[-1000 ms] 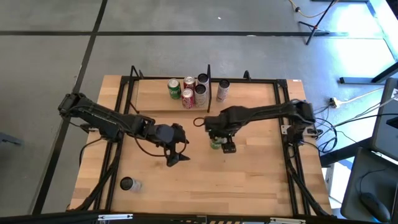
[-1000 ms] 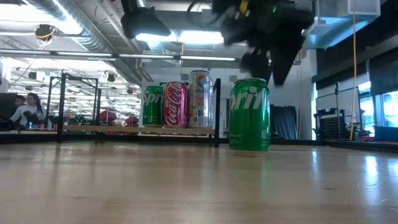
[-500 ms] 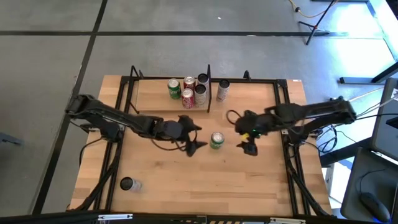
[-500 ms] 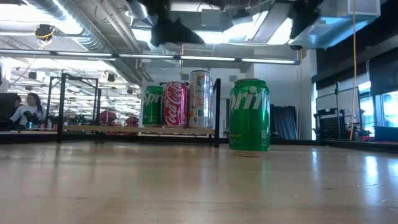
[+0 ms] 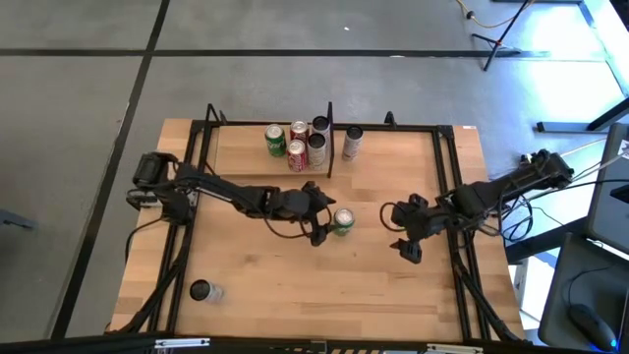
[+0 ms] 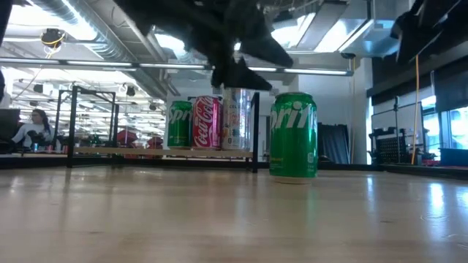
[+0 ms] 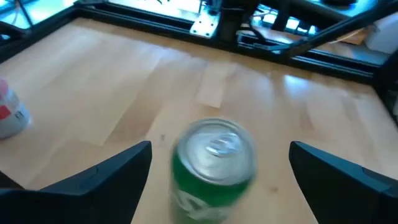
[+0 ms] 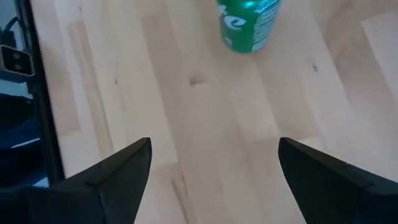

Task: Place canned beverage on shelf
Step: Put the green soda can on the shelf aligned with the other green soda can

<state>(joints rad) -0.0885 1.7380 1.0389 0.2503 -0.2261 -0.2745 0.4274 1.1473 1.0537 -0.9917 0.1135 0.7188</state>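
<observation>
A green can (image 5: 342, 221) stands upright on its base at mid-table, also seen in the low view (image 6: 293, 135). My left gripper (image 5: 324, 218) is open just left of it. In the left wrist view the can (image 7: 214, 165) appears between the two spread fingers of my left gripper (image 7: 221, 146), with a gap on each side. My right gripper (image 5: 405, 246) hangs open over bare wood near the table's right side, and the can (image 8: 249, 25) lies well ahead of its fingers. The shelf (image 5: 241, 147) runs along the far edge.
On the shelf stand a green can (image 5: 275, 141), red cans (image 5: 297, 155) and silver cans (image 5: 318, 138) left of the black divider post (image 5: 329, 123), and one more can (image 5: 351, 143) stands on the table right of it. A lone can (image 5: 201, 291) stands at the near left.
My right gripper has drawn away from the green can toward the table's right edge, rising and rolling. My left gripper has travelled right toward the can and come down, but its open fingers are still short of it. The can has kept its place.
</observation>
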